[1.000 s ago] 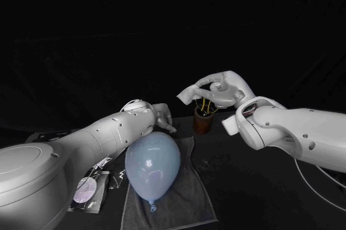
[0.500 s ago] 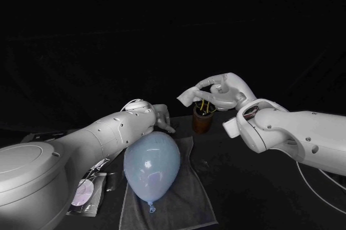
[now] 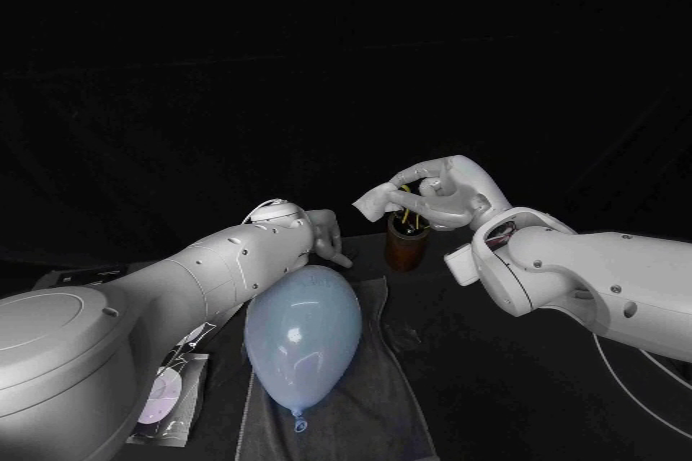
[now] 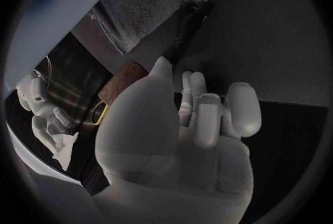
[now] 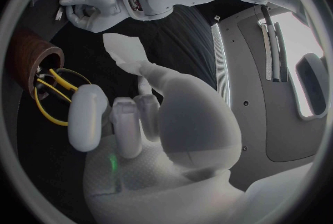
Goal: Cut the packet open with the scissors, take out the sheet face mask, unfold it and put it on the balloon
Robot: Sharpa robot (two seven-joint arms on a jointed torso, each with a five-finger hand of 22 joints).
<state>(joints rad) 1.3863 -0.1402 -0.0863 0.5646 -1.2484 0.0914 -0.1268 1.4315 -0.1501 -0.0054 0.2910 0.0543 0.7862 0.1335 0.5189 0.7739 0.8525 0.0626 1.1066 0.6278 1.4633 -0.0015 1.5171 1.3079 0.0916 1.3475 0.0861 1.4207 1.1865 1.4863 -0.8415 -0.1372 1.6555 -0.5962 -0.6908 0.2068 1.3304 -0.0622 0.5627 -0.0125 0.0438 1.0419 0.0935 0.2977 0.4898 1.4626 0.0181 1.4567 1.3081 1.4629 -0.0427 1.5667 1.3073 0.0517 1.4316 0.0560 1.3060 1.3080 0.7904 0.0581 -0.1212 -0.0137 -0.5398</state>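
Table (image 3: 490,381) first: matte black, it runs across the lower part of your head view, and behind it you have a dark backdrop (image 3: 289,81).

On the table lies a grey towel (image 3: 382,421), napped and rectangular, its long side running away from the robot. The balloon (image 3: 303,336) rests lengthwise on it. It is pale blue, glossy and egg-shaped, with its knotted neck pointing toward the robot.

The left hand (image 3: 325,236) sits at the balloon's far tip, by the towel's far edge. Its smooth white fingers (image 4: 208,118) are curled in and you can see nothing in them.

The right hand (image 3: 440,191) hangs over the cup (image 3: 407,246), arched, with the thumb held against the bent fingers (image 5: 128,124). It has hold of a thin white sheet.

The packet (image 3: 166,406) lies flat on the table just beside the towel, on the robot's left. It is a shiny rectangle with a pale round patch on its face. You cannot tell whether it has been cut.

The cup is a brown cylinder standing upright past the towel's far corner. The scissors (image 5: 59,96) stand in it, and their thin yellow loop handles rise above the rim, close to the right hand's fingertips but apart from them.
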